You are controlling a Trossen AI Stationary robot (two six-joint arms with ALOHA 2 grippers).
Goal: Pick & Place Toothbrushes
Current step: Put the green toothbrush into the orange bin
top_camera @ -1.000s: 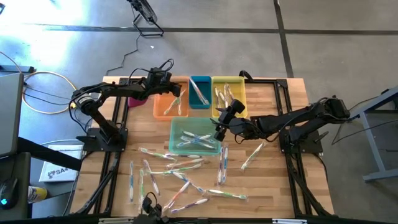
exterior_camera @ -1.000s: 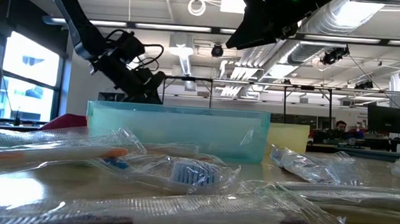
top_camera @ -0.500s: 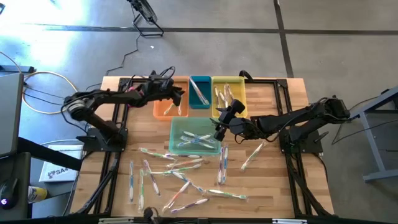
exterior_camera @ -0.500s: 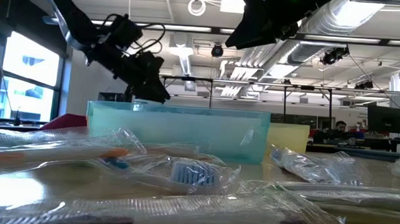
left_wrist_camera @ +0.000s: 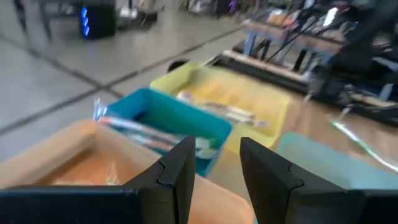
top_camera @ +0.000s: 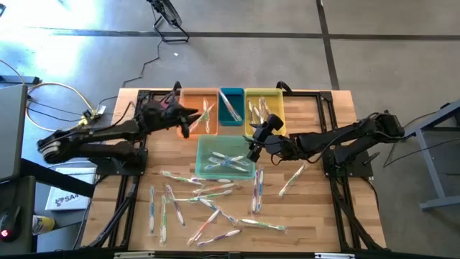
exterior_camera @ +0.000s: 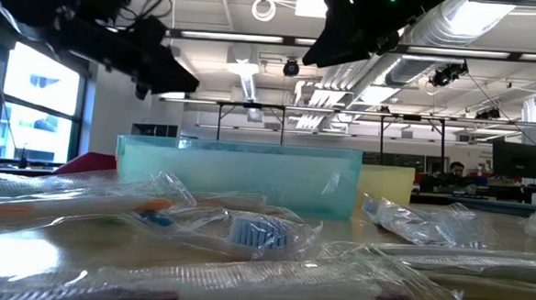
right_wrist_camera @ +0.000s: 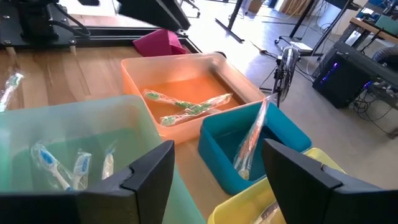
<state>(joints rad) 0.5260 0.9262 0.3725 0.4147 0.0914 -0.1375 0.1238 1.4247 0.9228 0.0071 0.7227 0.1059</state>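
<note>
Table [top_camera: 316, 180]: left tool [top_camera: 185, 122] parted, empty.

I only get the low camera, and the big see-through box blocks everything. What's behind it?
Observer: Three more in a row: an orange bin, a blue bin and a yellow bin, each holding toothbrushes.
Operator: Is the left hand holding a brush?
Observer: No. The left hand is open and empty, at the orange bin's edge.
Operator: And the right hand?
Observer: The right hand is open and empty too, above the mint bin at its right edge.
</note>
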